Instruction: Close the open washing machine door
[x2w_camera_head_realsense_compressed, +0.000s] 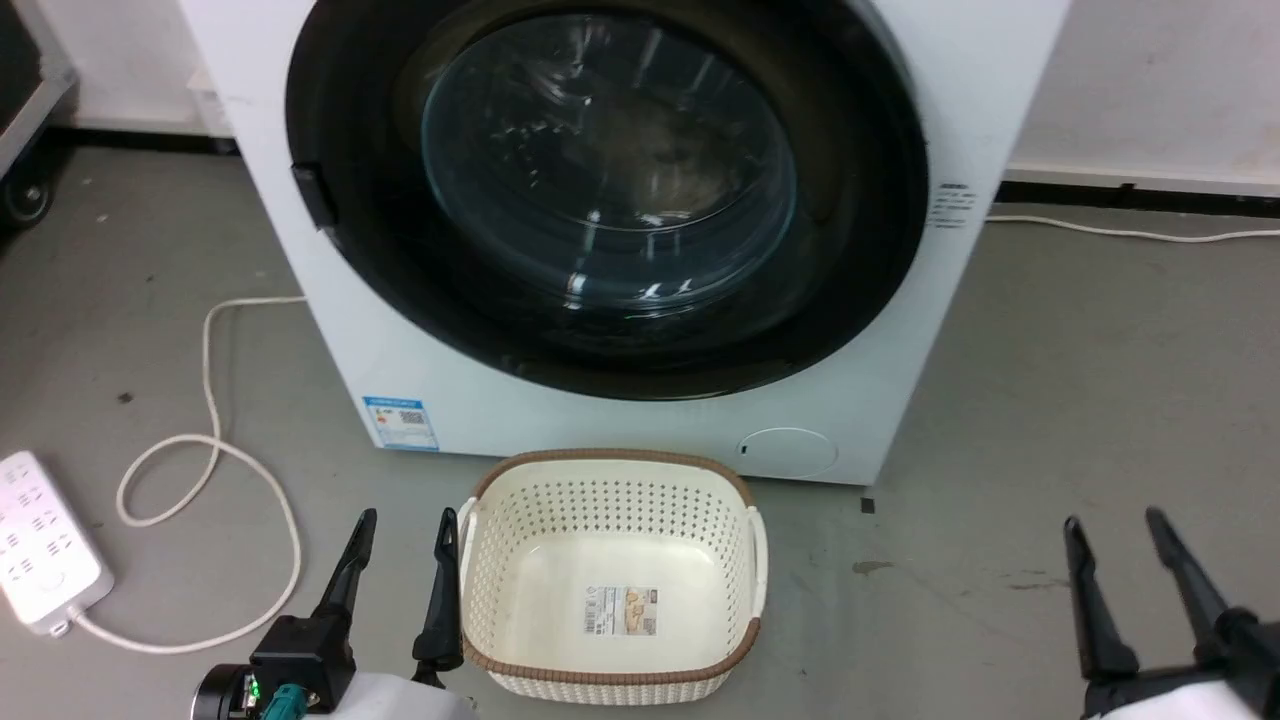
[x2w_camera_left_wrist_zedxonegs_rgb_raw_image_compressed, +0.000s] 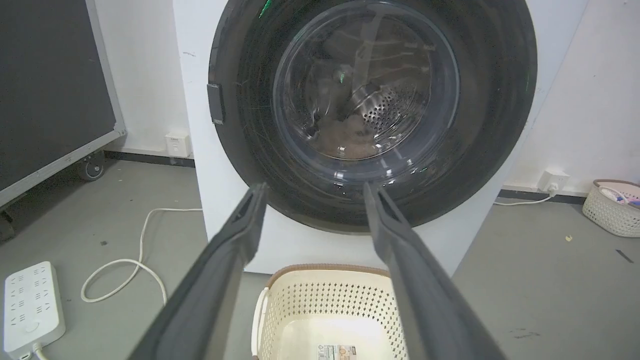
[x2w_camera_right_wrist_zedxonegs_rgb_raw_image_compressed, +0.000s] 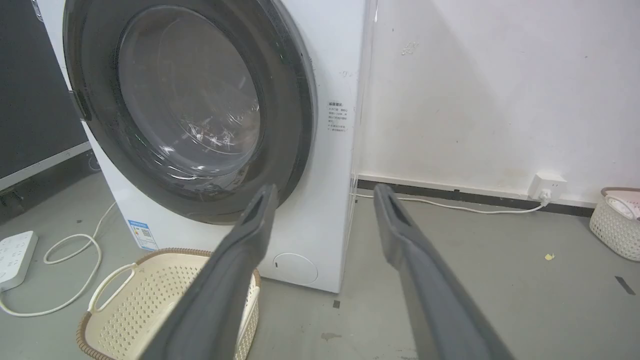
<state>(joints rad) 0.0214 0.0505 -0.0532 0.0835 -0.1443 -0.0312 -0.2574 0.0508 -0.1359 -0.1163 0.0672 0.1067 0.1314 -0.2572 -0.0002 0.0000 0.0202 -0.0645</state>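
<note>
The washing machine door (x2w_camera_head_realsense_compressed: 610, 180), round, black-framed with a clear glass bowl centre, lies flush against the white washer front (x2w_camera_head_realsense_compressed: 450, 390); it looks shut, with its latch tab at the left rim. The door (x2w_camera_left_wrist_zedxonegs_rgb_raw_image_compressed: 365, 95) faces me squarely in the left wrist view and the door (x2w_camera_right_wrist_zedxonegs_rgb_raw_image_compressed: 190, 105) sits at an angle in the right wrist view. My left gripper (x2w_camera_head_realsense_compressed: 405, 520) hovers open low at the left, beside the basket. My right gripper (x2w_camera_head_realsense_compressed: 1115, 520) hangs open low at the right. Both are well short of the door and hold nothing.
An empty cream perforated basket (x2w_camera_head_realsense_compressed: 520, 640) with a brown rim stands on the floor before the washer. A white power strip (x2w_camera_head_realsense_compressed: 40, 545) and looped cable (x2w_camera_head_realsense_compressed: 210, 440) lie at the left. Another basket (x2w_camera_right_wrist_zedxonegs_rgb_raw_image_compressed: 617, 225) sits by the right wall, near a wall socket (x2w_camera_right_wrist_zedxonegs_rgb_raw_image_compressed: 547, 187).
</note>
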